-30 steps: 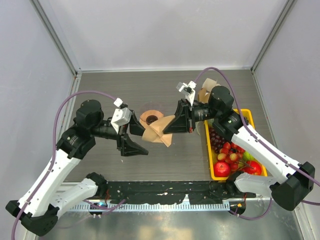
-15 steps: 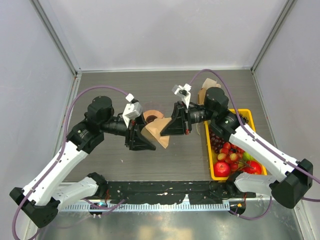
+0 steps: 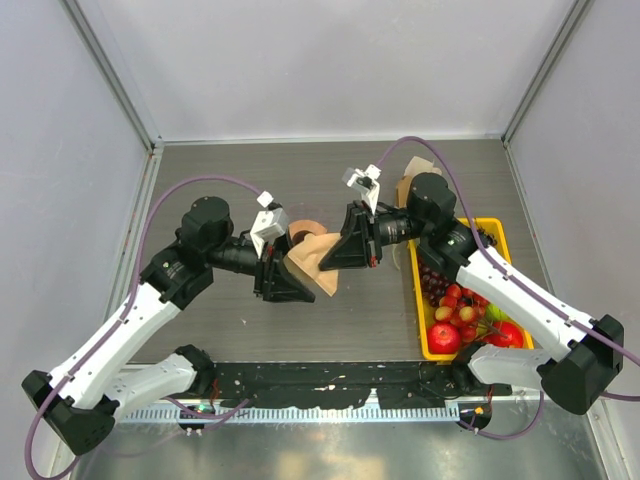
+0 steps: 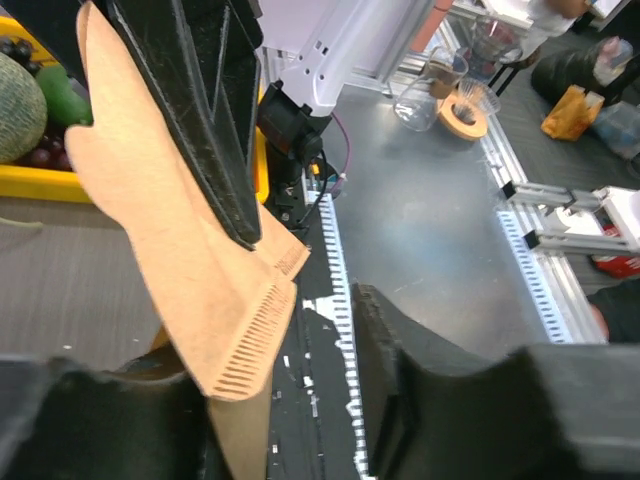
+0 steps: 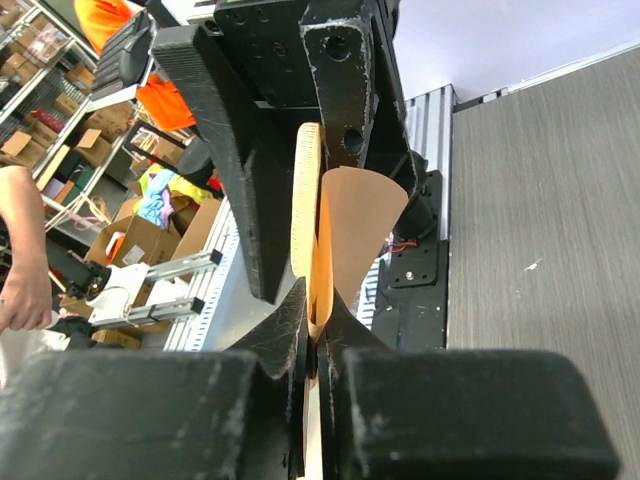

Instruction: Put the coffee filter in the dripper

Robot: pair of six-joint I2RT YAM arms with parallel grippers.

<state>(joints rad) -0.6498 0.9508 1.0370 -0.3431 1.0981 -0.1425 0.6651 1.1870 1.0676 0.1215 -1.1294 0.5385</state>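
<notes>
The coffee filter, a tan paper cone, hangs in the air between both grippers at the table's middle. My right gripper is shut on its edge; the right wrist view shows the paper pinched between the jaws. My left gripper is open, with its jaws on either side of the filter's lower part. The left wrist view shows the filter's crimped seam close to the left finger, and the other finger stands apart. The dripper sits on the table just behind the filter, mostly hidden; only its orange-brown collar shows.
A yellow fruit tray with apples and grapes stands at the right, under the right arm. A bunch of brown paper filters lies behind the right wrist. Grey walls close off the back and both sides.
My left arm has moved slightly right, bringing its open jaws around the filter. My right gripper has shifted slightly left with the filter, still shut on it.
</notes>
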